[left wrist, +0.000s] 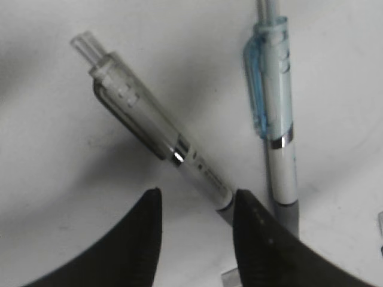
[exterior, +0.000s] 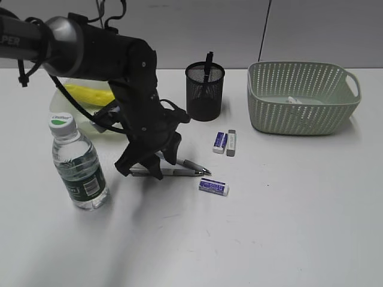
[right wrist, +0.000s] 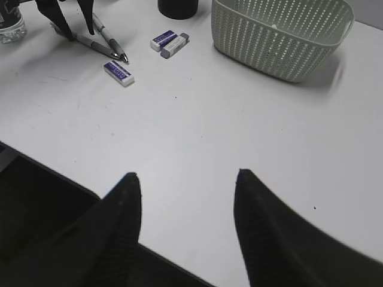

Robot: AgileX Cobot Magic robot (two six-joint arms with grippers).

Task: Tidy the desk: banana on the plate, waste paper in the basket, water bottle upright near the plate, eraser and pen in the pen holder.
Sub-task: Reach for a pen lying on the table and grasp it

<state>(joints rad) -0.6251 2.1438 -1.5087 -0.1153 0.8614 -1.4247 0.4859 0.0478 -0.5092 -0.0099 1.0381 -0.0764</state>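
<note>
White desk (exterior: 287, 227) bare ahead; both claws apart, left claw (left wrist: 197, 200) over 2 pens (left wrist: 155, 125).

My left arm (exterior: 90, 57) is matte black with a silver-grey joint collar and white lettering near its top end. Black cables loop along it above the bottle (exterior: 78, 164). My fingers (left wrist: 134, 239) are black, tapered and finely ribbed.
</note>
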